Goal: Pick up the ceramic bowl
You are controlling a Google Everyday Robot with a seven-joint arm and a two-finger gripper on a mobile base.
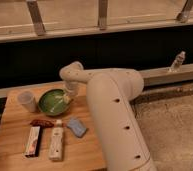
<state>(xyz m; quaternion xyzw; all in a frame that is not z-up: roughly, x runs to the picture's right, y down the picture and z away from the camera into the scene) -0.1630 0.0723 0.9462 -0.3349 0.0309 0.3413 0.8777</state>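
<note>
The ceramic bowl (52, 101) is round, shallow and glossy green, and sits on the wooden table (12, 156) at its far side. My gripper (67, 98) hangs from the white arm at the bowl's right rim, reaching down into or onto that edge. The small translucent white cup (27, 100) stands just left of the bowl.
In front of the bowl lie a dark red snack bar (41, 123), a red and white packet (33, 141), a white bottle lying down (56, 142) and a blue-grey sponge (77, 126). My bulky white arm (115, 115) covers the table's right side. A clear bottle (177, 61) stands on the back ledge.
</note>
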